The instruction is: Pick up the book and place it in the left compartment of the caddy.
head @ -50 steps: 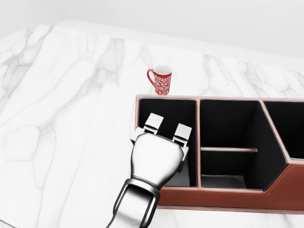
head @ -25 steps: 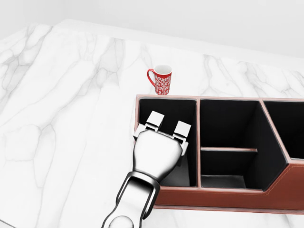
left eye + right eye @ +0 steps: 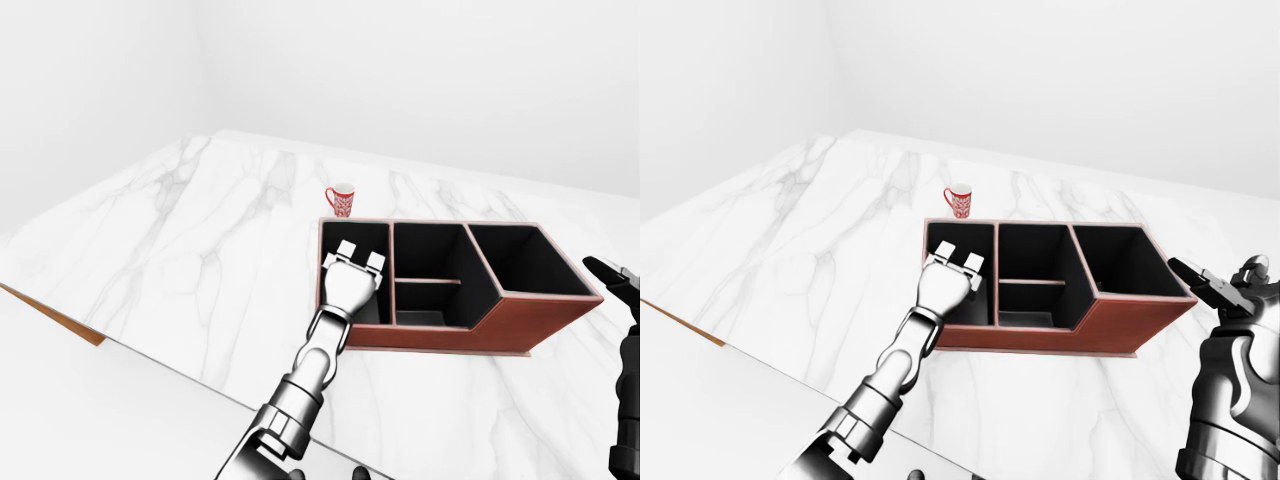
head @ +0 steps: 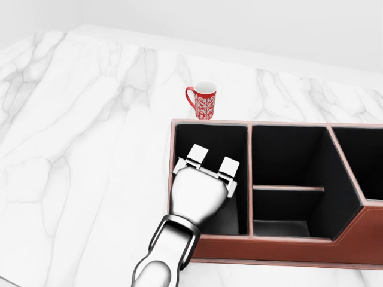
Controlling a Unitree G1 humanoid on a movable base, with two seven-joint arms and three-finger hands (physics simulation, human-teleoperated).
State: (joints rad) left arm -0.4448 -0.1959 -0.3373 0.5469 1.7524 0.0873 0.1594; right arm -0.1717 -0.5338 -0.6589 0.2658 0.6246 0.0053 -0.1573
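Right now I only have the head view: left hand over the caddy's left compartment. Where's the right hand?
Observer: The right hand is raised off the caddy's right end, apart from it. I see nothing in it.
Operator: The right compartment is cut off for me. Anything in there?
Observer: The right compartment shows only dark walls and floor, no book.
Operator: Is the book out on the table somewhere?
Observer: No book shows on the marble table in either eye view. Only the red mug stands there, beside the caddy's top-left corner.
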